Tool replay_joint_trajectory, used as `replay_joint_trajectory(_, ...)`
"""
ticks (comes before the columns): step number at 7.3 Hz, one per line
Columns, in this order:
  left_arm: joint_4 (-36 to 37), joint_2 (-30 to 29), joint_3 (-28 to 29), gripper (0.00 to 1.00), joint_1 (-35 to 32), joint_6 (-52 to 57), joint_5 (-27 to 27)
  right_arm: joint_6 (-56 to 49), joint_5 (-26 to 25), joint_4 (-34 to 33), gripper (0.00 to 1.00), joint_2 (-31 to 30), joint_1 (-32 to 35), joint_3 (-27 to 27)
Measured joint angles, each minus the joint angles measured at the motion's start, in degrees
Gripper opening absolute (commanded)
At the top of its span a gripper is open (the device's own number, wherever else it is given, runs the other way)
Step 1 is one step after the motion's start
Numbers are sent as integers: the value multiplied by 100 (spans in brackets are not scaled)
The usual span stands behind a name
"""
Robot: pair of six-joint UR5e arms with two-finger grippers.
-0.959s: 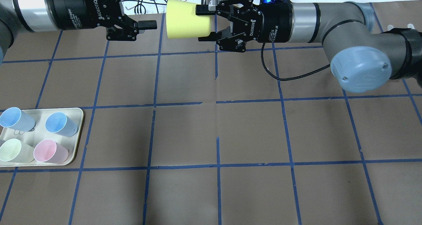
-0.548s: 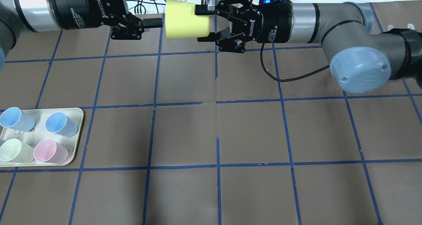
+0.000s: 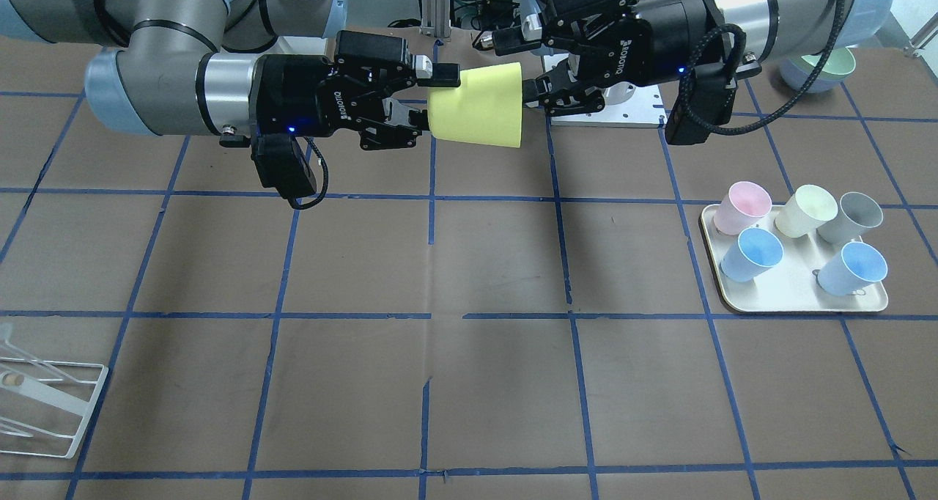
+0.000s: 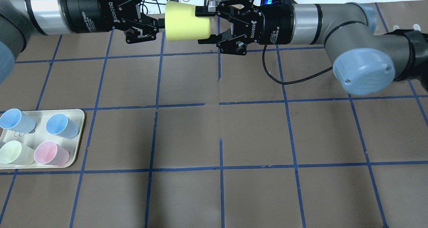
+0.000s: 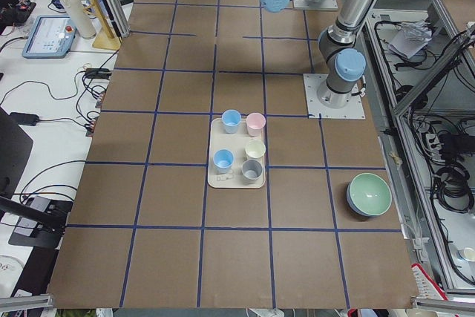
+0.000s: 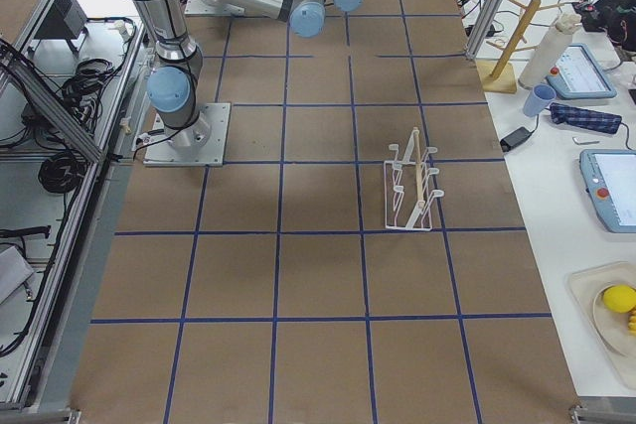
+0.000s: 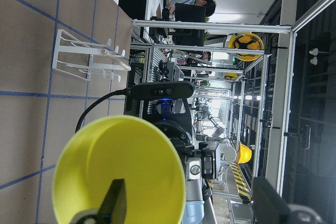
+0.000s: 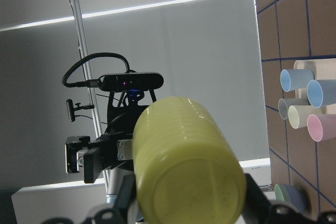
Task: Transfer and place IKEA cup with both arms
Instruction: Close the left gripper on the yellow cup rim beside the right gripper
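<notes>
The IKEA cup (image 4: pixel 187 20) is bright yellow and lies horizontal in the air over the far middle of the table, mouth toward my left arm. My right gripper (image 4: pixel 202 25) is shut on its base end; it also shows in the front view (image 3: pixel 432 98) and the right wrist view (image 8: pixel 191 203). My left gripper (image 4: pixel 163 6) is open at the cup's mouth. In the left wrist view one finger (image 7: pixel 115 203) sits inside the cup's mouth (image 7: pixel 121 171) and the other stands outside it. In the front view the cup (image 3: pixel 476 108) spans between both grippers, the left gripper (image 3: pixel 522 64) on that view's right.
A cream tray (image 4: pixel 82 117) at the table's left holds two blue cups, a pale cream-yellow, a pink and a grey one (image 3: pixel 859 218). A white wire rack (image 3: pixel 44 397) stands at the right end. A green bowl (image 3: pixel 821 67) sits near the left arm's base.
My left gripper has moved right toward the cup, and its finger now reaches the mouth. My right gripper and the cup have shifted slightly left.
</notes>
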Motion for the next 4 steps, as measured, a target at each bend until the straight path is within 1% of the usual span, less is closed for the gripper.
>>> replay_joint_trajectory(1, 3, 1, -9, 34, 6, 0, 1, 5, -1, 0, 20, -3, 1, 0)
replay_joint_trajectory(2, 3, 4, -16, 30, 32, -5, 3, 10, -3, 0, 24, -5, 1, -1)
replay_joint_trajectory(3, -3, 7, -18, 21, 59, -14, 7, 11, -5, -2, 24, -6, 1, -4)
replay_joint_trajectory(4, -6, 9, -20, 15, 65, -21, 9, 9, -5, -5, 24, -6, 1, -6)
